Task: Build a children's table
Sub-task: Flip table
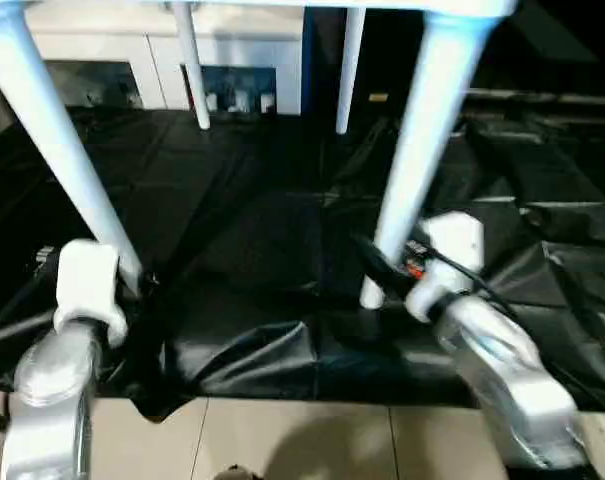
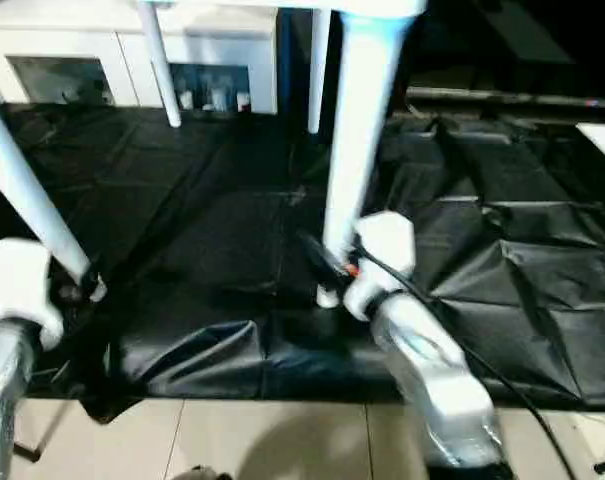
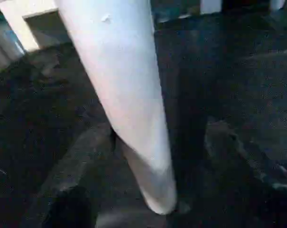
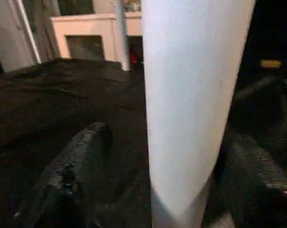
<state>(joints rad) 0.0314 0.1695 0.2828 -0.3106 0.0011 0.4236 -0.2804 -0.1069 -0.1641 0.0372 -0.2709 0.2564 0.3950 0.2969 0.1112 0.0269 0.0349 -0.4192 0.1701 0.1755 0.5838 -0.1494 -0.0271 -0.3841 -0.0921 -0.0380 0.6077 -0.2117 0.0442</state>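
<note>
Standing on the black sheet (image 1: 262, 250): the children's table (image 1: 382, 6), top along the upper edge of the frame, far legs at upper centre before the white cabinet (image 1: 132, 50). Near-left leg (image 1: 62, 150) slanting down to lower left, near-right leg (image 1: 422, 150) dropping steeply to centre right; both long axes close to vertical. Left gripper (image 1: 132, 280) at the foot of the first, right gripper (image 1: 382, 275) at the foot of the second, each arm nearest its own leg. Fingers (image 4: 79, 161) spread wide astride the tube, a dark gap showing beside it, so apparently straddling rather than clamping. Likely next: backing each hand straight off its leg, towards the bottom edge.
</note>
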